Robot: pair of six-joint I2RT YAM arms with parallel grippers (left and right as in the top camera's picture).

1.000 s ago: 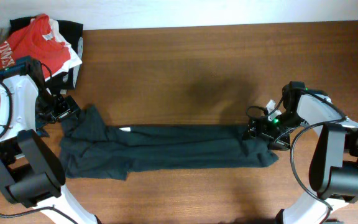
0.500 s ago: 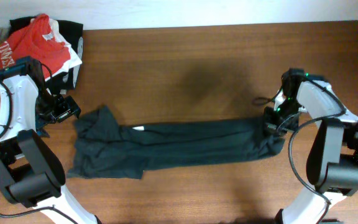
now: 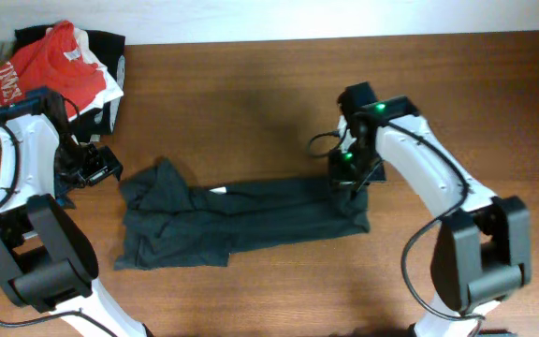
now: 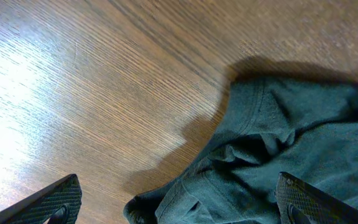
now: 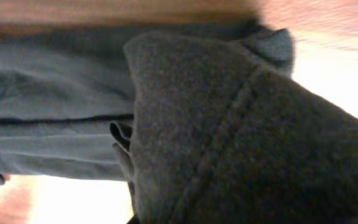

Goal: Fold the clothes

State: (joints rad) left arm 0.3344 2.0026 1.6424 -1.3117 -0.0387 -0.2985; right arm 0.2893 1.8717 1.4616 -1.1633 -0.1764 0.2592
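A dark grey-green cloth garment (image 3: 241, 211) is laid lengthwise, left to right, across the front middle of the brown wooden table (image 3: 251, 94). Its left end is wider and rumpled. A small white tag (image 3: 220, 190) is seen on its far edge.

The right gripper (image 3: 349, 176) is set on the garment's right end, where the cloth is doubled over. The right wrist view is filled by the same fabric, bunched up against the lens, with a seam running across it. The jaws are hidden by the cloth, but with the fabric lifted like that they read as clamped on that end.

The left gripper (image 3: 101, 168) is parked over bare wood just left of the garment's left end, not touching it. In the left wrist view the fingertips (image 4: 61, 199) are spread wide with nothing held between them, and the rumpled hem is seen beyond them.

A red shirt with white lettering (image 3: 59, 65) is heaped on a black garment (image 3: 109, 45) at the far left corner, well apart.
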